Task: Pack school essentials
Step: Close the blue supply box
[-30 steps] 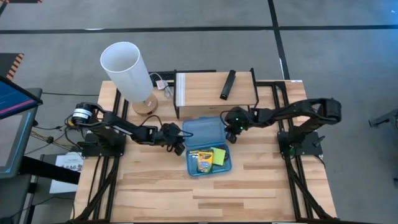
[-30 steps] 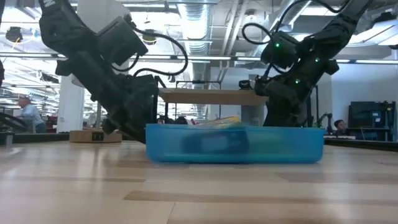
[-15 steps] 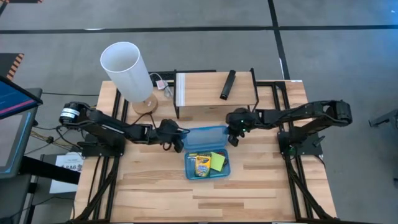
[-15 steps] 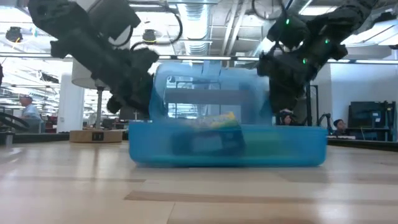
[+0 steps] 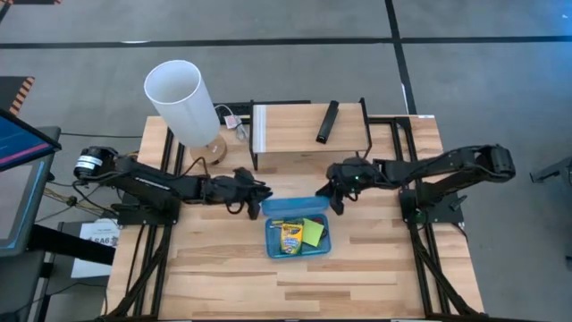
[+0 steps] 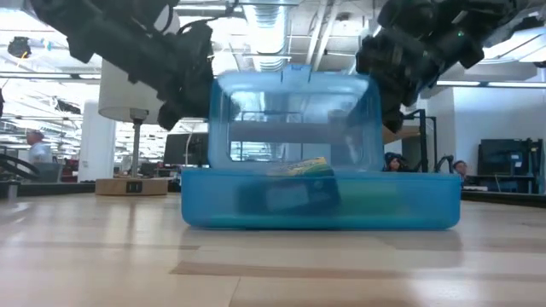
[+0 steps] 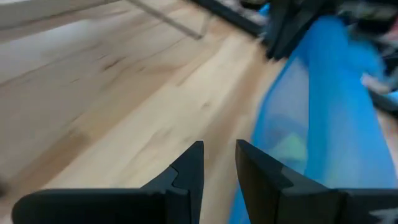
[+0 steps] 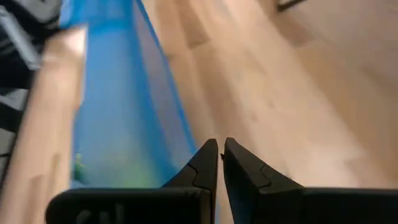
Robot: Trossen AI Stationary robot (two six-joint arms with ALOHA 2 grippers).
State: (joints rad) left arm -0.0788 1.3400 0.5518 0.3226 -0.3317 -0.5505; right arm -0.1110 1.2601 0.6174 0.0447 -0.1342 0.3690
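The crayon box (image 5: 292, 236), yellow-green, lies inside a translucent blue case (image 5: 298, 246) near the middle of the wooden bench (image 5: 375, 259), beside a green sticky-note pad (image 5: 314, 231); we see the case's lid (image 6: 294, 119) standing upright between both tools. The left tool (image 5: 255, 195) and right tool (image 5: 332, 190) sit at the lid's rear corners, fingers narrowly apart; whether they pinch it, we cannot tell. Other contents blur behind the blue wall. An office lies beyond.
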